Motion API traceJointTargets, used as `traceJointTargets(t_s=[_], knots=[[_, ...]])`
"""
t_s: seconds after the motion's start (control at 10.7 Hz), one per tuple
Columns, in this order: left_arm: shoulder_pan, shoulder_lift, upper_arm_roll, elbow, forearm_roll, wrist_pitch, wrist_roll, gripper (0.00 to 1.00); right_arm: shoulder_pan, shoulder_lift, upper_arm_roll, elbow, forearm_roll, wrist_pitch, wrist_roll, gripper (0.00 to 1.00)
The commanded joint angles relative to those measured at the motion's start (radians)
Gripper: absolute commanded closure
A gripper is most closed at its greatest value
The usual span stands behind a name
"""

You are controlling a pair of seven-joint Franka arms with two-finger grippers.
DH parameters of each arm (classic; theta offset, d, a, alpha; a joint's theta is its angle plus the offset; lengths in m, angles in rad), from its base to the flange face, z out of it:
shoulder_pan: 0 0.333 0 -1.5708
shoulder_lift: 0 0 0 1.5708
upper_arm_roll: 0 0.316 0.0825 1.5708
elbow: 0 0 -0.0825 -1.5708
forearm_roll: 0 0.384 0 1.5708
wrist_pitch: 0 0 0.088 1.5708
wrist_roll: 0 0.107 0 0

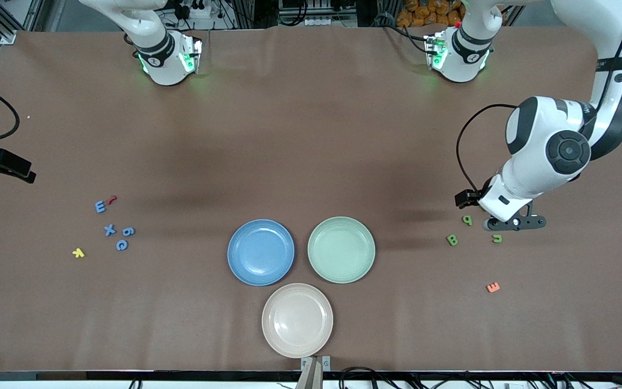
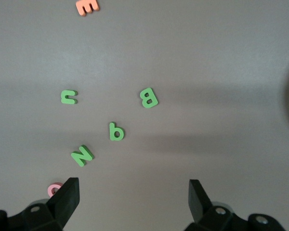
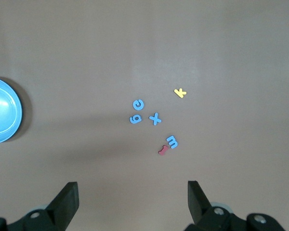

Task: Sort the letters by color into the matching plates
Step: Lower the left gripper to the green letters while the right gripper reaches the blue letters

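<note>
I'm looking down at the brown surface [image 1: 311, 135] and all three plates sit empty: the blue plate [image 1: 261, 252] and the pale green plate [image 1: 341, 249] side by side, the beige plate [image 1: 297, 320] nearer the front camera, between them.

The left gripper [image 2: 134, 195] hangs low over the green letters at the left arm's end of the surface, jaws spread wide, nothing between them. From its wrist view I read a green "N" [image 2: 81, 155] closest to the jaws, a green "b" [image 2: 116, 132], a green "B" [image 2: 148, 97] and a green "u" [image 2: 69, 96]. An orange "E" [image 2: 86, 6] lies apart from that group, and a pink letter [image 2: 55, 188] peeks out at one finger; I can't read it.

The right gripper [image 3: 133, 197] is up over the right arm's end, jaws also spread and empty. Below it I see a blue "m" [image 3: 172, 141] touching a small red piece [image 3: 163, 150], a blue "x" [image 3: 155, 119], a blue "g" [image 3: 135, 119] and a blue "c" [image 3: 138, 104] close together, with a yellow "k" [image 3: 180, 93] a little off. The blue plate's rim shows at the edge of that view.

No letter is on any plate.
</note>
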Motion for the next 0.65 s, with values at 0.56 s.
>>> traceJointTargets(t_s=[0.56], knots=[[0.007,0.039,-0.005,-0.064,0.041,0.105,-0.013,0.00,-0.039,-0.029,0.005,-0.336,-0.004,0.326,-0.003,0.00]])
